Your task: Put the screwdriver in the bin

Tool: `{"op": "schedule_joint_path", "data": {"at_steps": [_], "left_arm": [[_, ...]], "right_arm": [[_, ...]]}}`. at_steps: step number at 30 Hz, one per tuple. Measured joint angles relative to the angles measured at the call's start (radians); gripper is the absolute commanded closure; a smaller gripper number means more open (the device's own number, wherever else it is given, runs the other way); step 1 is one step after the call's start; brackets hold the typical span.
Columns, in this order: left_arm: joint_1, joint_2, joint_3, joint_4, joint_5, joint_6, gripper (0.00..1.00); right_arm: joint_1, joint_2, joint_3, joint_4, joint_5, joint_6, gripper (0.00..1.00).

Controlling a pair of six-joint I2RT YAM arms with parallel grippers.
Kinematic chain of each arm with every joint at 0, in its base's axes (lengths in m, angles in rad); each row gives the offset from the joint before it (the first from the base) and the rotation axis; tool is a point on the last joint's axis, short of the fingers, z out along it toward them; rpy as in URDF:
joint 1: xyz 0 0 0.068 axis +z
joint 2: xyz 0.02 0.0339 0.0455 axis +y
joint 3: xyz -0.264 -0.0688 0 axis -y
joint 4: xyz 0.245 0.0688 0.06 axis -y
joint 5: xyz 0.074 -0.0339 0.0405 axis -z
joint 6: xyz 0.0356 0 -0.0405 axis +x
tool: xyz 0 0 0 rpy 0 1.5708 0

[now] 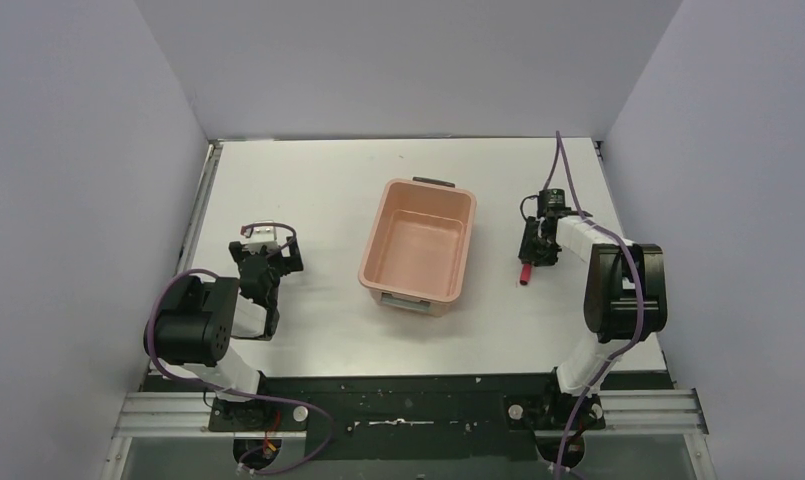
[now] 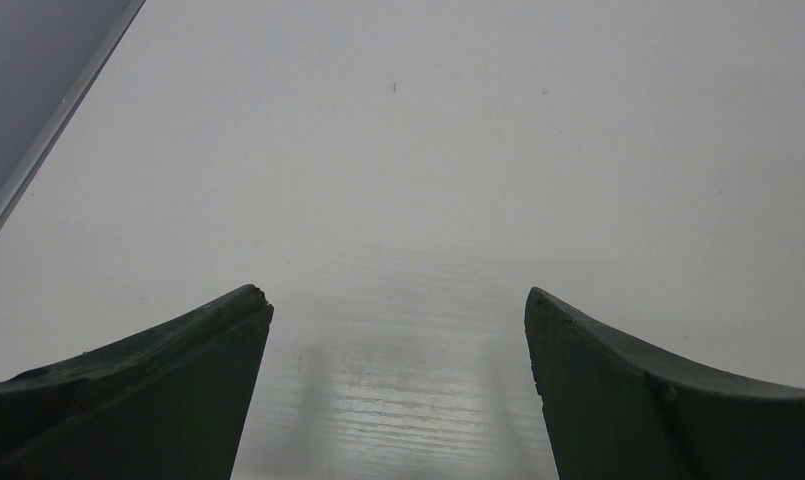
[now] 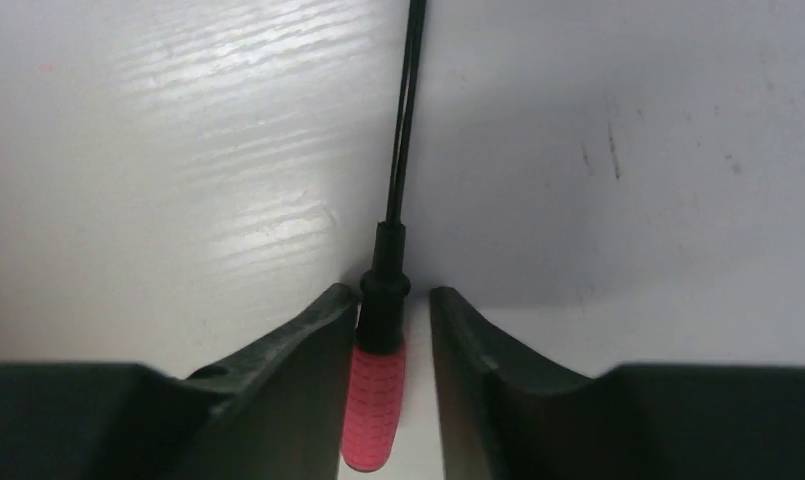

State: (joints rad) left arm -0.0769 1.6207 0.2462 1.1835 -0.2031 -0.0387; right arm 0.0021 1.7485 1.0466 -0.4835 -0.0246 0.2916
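Red between the fingers of the right gripper [image 3: 393,292] — the short handle of the screwdriver [image 3: 376,410], with a thin black shaft running straight ahead, close to the white table [image 1: 308,190]. Hard to say whether resting on it or barely off it. Narrowed to a slot around that handle: snug against it on one side, a pale sliver showing on the other. Cannot tell whether a true pinch or only a tight straddle. Seen from above, off to the right of the bin [image 1: 376,235] and clear of it, red end poking toward the near edge. Nothing inside the bin.

On the far side, the left gripper [image 2: 393,295]: spread wide over bare table, holding nothing, apart from the bin.

Likely trouble, judged from here:

Closing unevenly on a slim, rounded handle — could nudge it sideways across the smooth surface instead of trapping it, or let it roll out of the slot.

Gripping near the collar with a light hold: could pivot during the lift, dropping the shaft downward.

Carrying leftward too low: could snag the projecting shaft on the bin's right wall, shoving the tub or knocking the tool free.

Letting go over the rim rather than the floor: could leave it outside.
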Motion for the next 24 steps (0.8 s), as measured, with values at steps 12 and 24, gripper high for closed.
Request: {"op": "schedule_joint_path", "data": {"at_steps": [12, 24], "left_arm": [[0.0, 0.0, 0.0, 0.0, 0.0, 0.0, 0.03], [0.0, 0.0, 0.0, 0.0, 0.0, 0.0, 0.03]], "right_arm": [[-0.001, -0.006, 0.233, -0.29, 0.028, -0.022, 1.0], [0.011, -0.092, 0.852, -0.663, 0.009, -0.011, 1.0]]}}
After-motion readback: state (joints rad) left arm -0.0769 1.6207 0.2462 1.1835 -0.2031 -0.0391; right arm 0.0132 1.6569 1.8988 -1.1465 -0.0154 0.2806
